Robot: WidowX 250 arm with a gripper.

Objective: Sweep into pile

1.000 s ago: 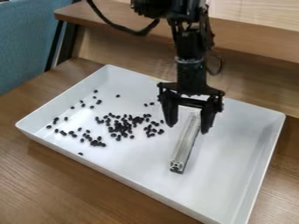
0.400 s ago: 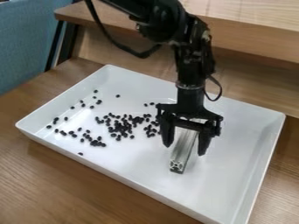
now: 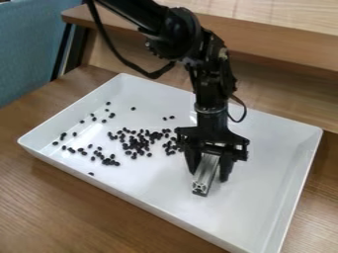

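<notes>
The black gripper (image 3: 209, 174) is low over the right half of the white tray (image 3: 264, 197), shut on a silver metal bar (image 3: 204, 178), with one finger against each long side. The bar's near end sticks out below the fingers, and its far part is hidden under the gripper. Small black beans (image 3: 137, 143) lie to the left of the gripper, in a loose cluster at the tray's middle, with others scattered towards the left wall.
The tray's raised rim runs all round, on a brown wooden table (image 3: 72, 210). A wooden ledge (image 3: 284, 42) stands behind it, and a blue chair back (image 3: 29, 44) is at the upper left.
The gripper has come down over the bar, and its fingers have drawn together on it. The beans and the bar look unmoved.
</notes>
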